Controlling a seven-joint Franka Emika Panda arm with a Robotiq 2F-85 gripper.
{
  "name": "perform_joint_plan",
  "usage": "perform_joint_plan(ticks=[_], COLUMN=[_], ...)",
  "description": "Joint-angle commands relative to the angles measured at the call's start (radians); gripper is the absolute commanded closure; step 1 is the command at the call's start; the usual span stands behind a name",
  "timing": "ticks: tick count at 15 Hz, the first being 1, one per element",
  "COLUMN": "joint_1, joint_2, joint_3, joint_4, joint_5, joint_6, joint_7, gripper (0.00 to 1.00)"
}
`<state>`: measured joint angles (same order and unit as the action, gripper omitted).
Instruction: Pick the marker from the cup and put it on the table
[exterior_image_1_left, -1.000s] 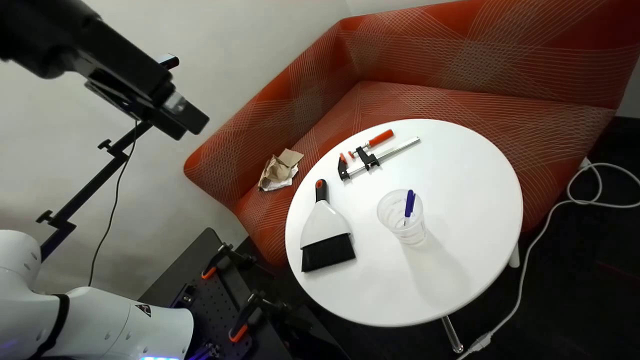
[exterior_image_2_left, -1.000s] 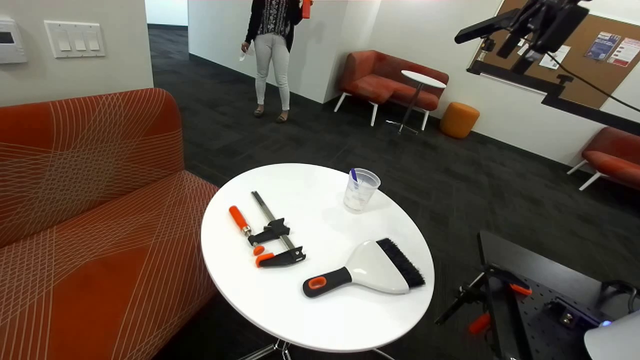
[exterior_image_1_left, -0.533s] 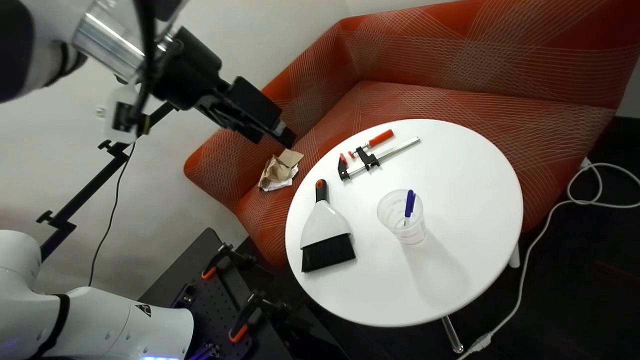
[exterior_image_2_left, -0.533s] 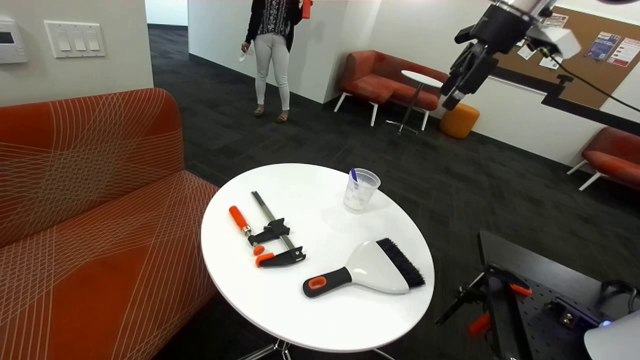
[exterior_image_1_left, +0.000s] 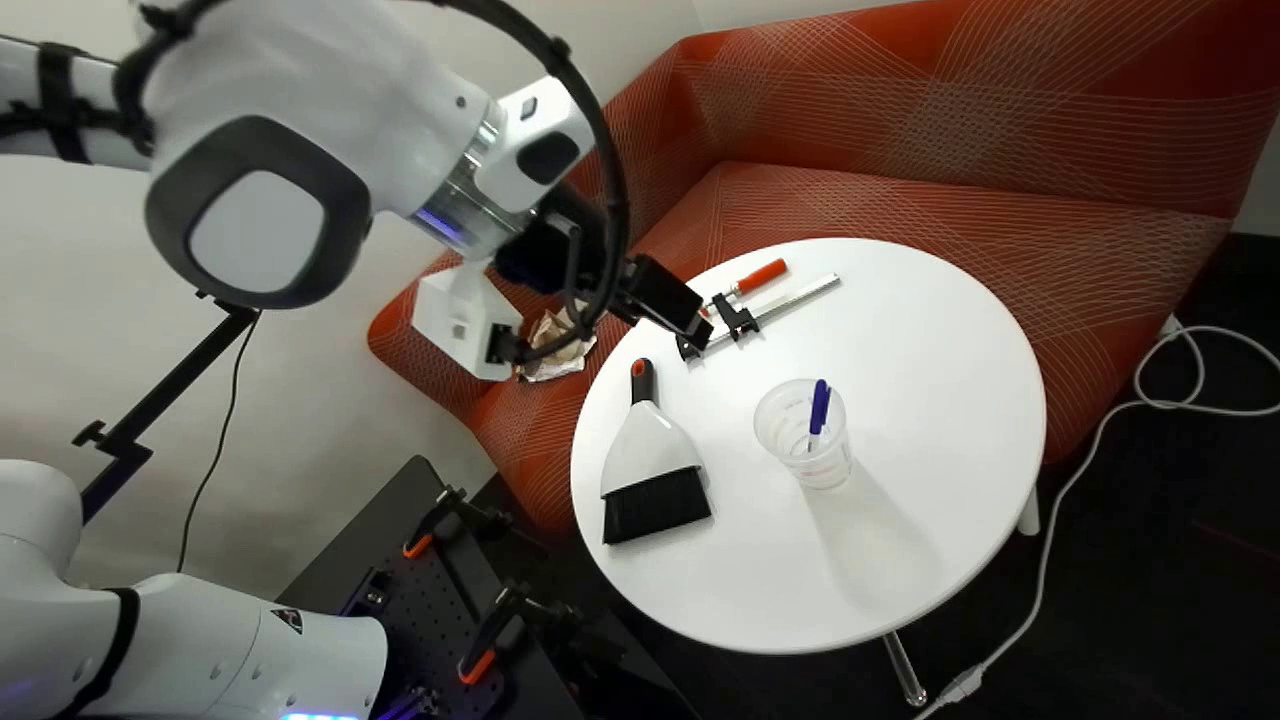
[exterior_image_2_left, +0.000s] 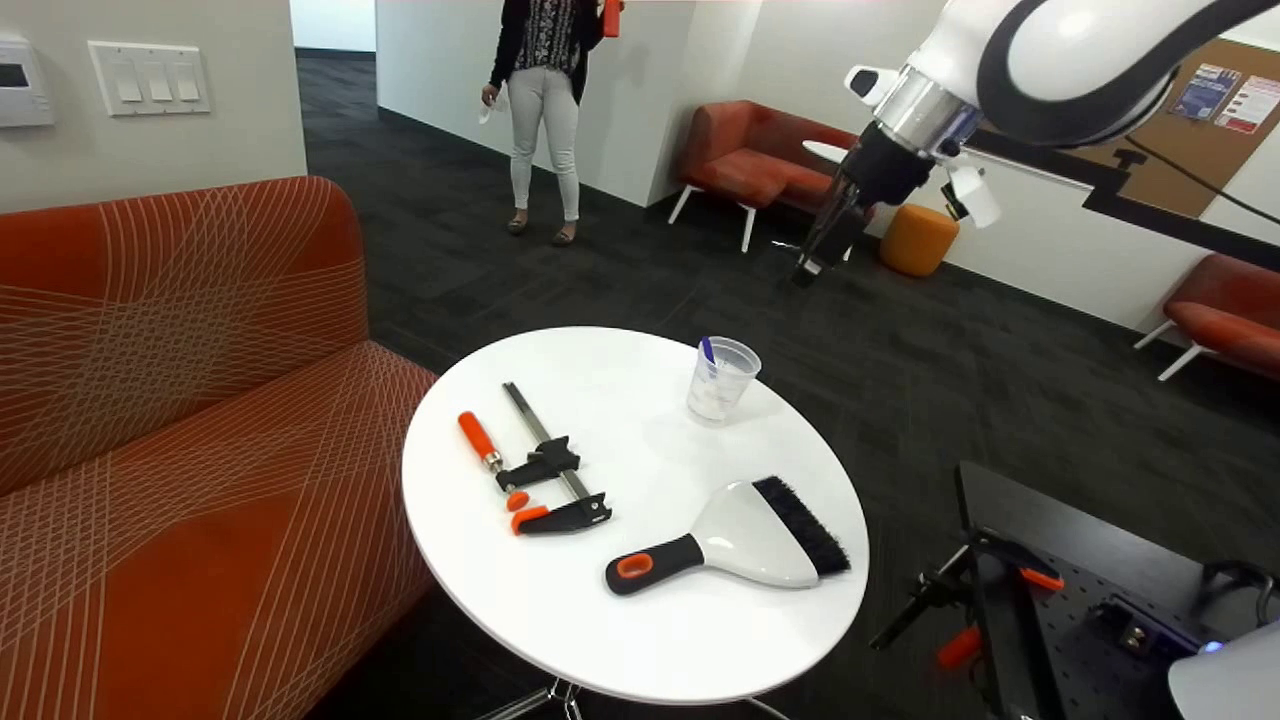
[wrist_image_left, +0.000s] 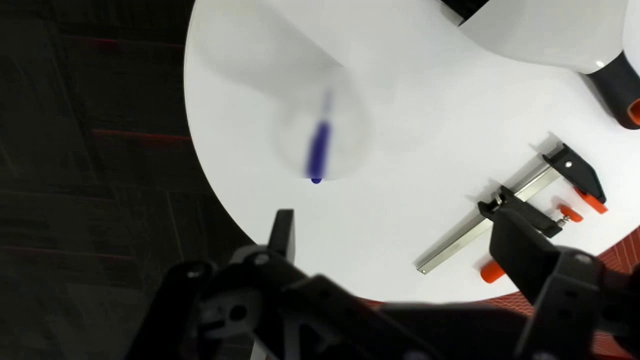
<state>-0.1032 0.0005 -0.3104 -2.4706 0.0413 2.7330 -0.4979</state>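
The dark-blue marker (exterior_image_1_left: 820, 404) stands tilted in the clear plastic cup (exterior_image_1_left: 785, 432), its top above the rim. Both also show in an exterior view, the marker (exterior_image_2_left: 708, 350) leaning in the cup (exterior_image_2_left: 727, 388). The cup stands upright on the round white table (exterior_image_1_left: 940, 400). In the wrist view the marker (wrist_image_left: 319, 150) and the cup (wrist_image_left: 352, 135) look blurred, above the fingertips in the picture. My gripper (wrist_image_left: 394, 219) is open, its two fingers wide apart with nothing between them. In an exterior view the gripper (exterior_image_2_left: 812, 265) hangs above the table's height, apart from the cup.
A bar clamp with an orange handle (exterior_image_2_left: 478, 436) and a white dustpan with black brush (exterior_image_2_left: 750, 540) lie on the table. A red-orange couch (exterior_image_1_left: 850, 210) stands behind the table, with crumpled paper (exterior_image_1_left: 550, 362) on it. A person stands far back.
The arm has swung in from the edge of view towards the table, and the gripper has come lower and nearer the cup. The cup, marker, clamp and dustpan have not moved.
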Motion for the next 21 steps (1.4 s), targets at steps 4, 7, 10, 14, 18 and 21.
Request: perform_joint_plan(ticks=[4,7,10,14,18,21], joint_1=[-0.114,-0.133,-0.14,-0.183,-0.219,-0.25], joint_2=[0.225,0.213,0.226,0.272,0.342,0.406], joint_3=[0.117,0.137,0.141,0.183,0.2,0.221], joint_4=[0.128,0.101,0.115,0.146,0.183,0.222], joint_5=[0.129,0.077,0.076,0.111,0.103,0.103], joint_6=[0.016,0.034,0.033,0.041,0.057,0.068], joint_7=[-0.083,-0.032,-0.031,-0.056,-0.04,-0.039], gripper=[0.0,0.0,0.0,0.0,0.0,0.13])
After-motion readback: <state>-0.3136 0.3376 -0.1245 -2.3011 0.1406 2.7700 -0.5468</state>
